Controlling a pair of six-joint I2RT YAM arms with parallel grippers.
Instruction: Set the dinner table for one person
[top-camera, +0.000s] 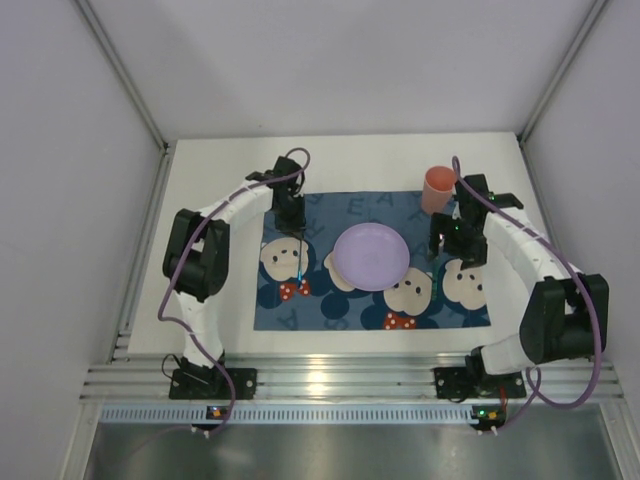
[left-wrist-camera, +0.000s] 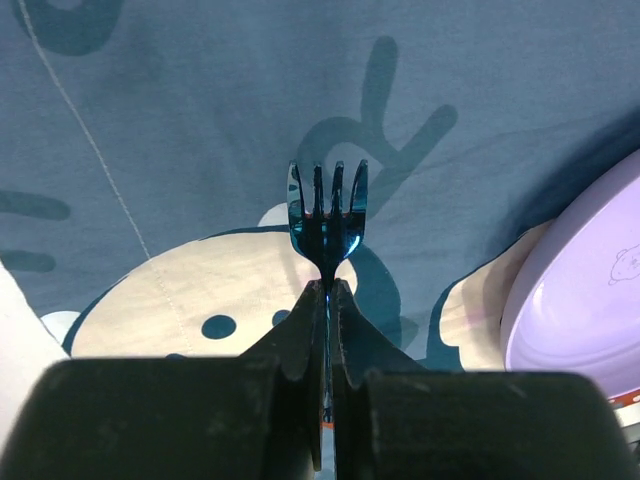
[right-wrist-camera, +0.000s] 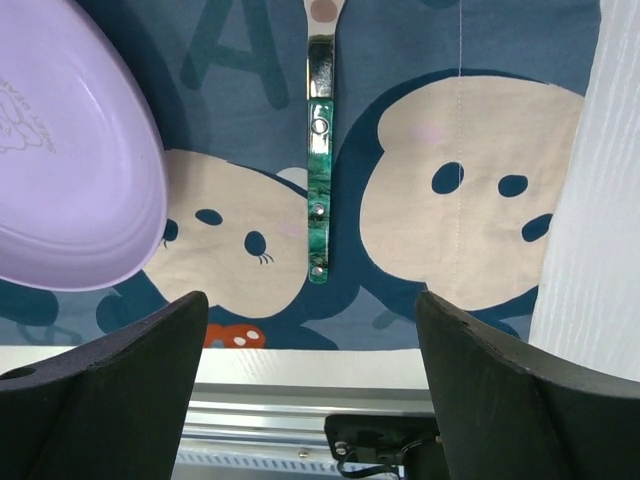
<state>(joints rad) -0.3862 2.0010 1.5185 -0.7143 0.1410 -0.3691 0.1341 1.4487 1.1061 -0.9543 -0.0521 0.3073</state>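
The left pincer (left-wrist-camera: 327, 290) pinches the blue fork (left-wrist-camera: 328, 215); best lowered flat onto the placemat (left-wrist-camera: 200, 120), clear of the purple plate (left-wrist-camera: 580, 300); the right pincer (right-wrist-camera: 310, 300) hangs spread.

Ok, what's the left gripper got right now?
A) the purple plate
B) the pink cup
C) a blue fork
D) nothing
C: the left gripper is shut on the handle of the blue fork, tines sticking out over the placemat.
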